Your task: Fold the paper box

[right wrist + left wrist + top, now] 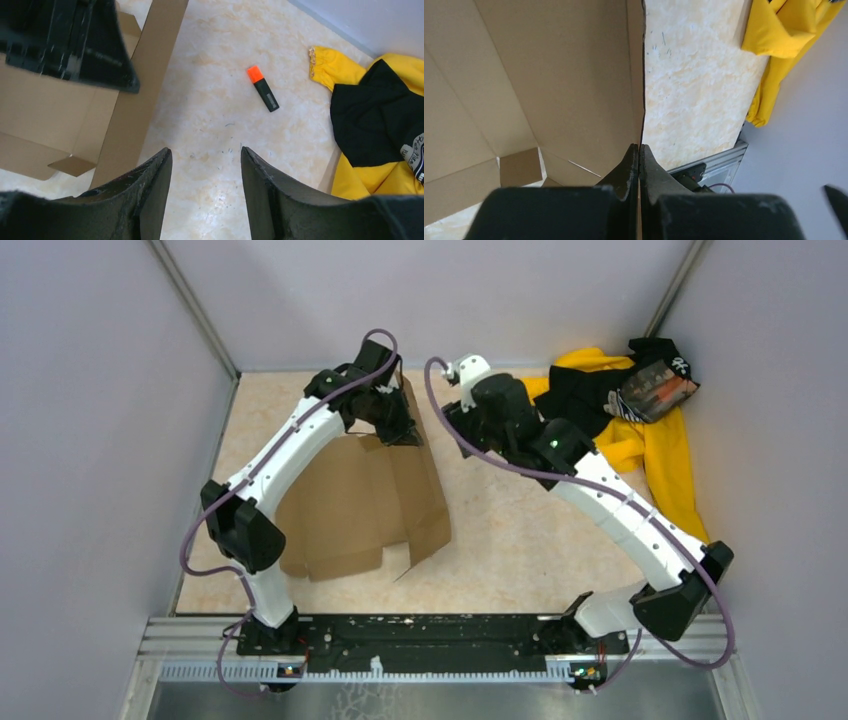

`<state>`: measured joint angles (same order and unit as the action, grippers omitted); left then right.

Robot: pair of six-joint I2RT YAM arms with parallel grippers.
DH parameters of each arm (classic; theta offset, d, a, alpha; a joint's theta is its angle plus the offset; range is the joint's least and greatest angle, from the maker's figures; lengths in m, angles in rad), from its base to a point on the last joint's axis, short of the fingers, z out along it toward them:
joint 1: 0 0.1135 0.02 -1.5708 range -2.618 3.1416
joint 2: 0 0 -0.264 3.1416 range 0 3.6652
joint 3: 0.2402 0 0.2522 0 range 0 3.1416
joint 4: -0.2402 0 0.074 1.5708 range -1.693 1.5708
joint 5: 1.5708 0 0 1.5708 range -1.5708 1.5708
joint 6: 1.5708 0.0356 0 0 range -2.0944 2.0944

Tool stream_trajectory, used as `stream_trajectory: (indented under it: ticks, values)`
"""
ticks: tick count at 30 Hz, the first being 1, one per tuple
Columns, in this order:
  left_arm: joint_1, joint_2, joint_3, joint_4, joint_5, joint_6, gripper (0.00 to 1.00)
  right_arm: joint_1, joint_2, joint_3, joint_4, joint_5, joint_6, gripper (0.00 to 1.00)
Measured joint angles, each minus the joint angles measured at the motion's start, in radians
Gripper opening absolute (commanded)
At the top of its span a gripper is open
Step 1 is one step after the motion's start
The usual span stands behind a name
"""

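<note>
The paper box (360, 505) is a brown corrugated die-cut sheet on the left half of the table, its right panel lifted upright. My left gripper (400, 430) is shut on the top edge of that raised panel; in the left wrist view the gripper (639, 148) pinches the thin cardboard edge (574, 75) between closed fingers. My right gripper (462, 420) is open and empty, hovering over the bare tabletop just right of the panel; in the right wrist view the gripper (206, 152) has its fingers spread, with the box (125, 100) to its left.
A yellow-and-black clothing pile (640, 420) lies at the back right, also in the right wrist view (380, 125). An orange-capped black marker (263, 88) lies on the table between box and clothing. Grey walls enclose the table; a metal rail (430, 645) runs along the near edge.
</note>
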<state>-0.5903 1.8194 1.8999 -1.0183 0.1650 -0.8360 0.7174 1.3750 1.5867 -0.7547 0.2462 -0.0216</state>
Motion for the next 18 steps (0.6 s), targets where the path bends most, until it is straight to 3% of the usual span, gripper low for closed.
stream_trajectory:
  ticks: [4, 9, 13, 18]
  values:
    - [0.035, 0.000, -0.008, 0.040, 0.018, -0.024, 0.00, 0.082, -0.073, -0.146, 0.103, 0.095, -0.016, 0.55]
    - [0.078, 0.006, -0.071, 0.126, 0.075, -0.063, 0.00, 0.094, -0.150, -0.270, 0.219, 0.158, -0.036, 0.53]
    - [0.106, 0.043, -0.085, 0.170, 0.130, -0.082, 0.00, 0.109, -0.171, -0.305, 0.293, 0.159, -0.070, 0.47]
    - [0.130, 0.074, -0.103, 0.198, 0.169, -0.095, 0.00, 0.143, -0.143, -0.295, 0.363, 0.162, -0.100, 0.46]
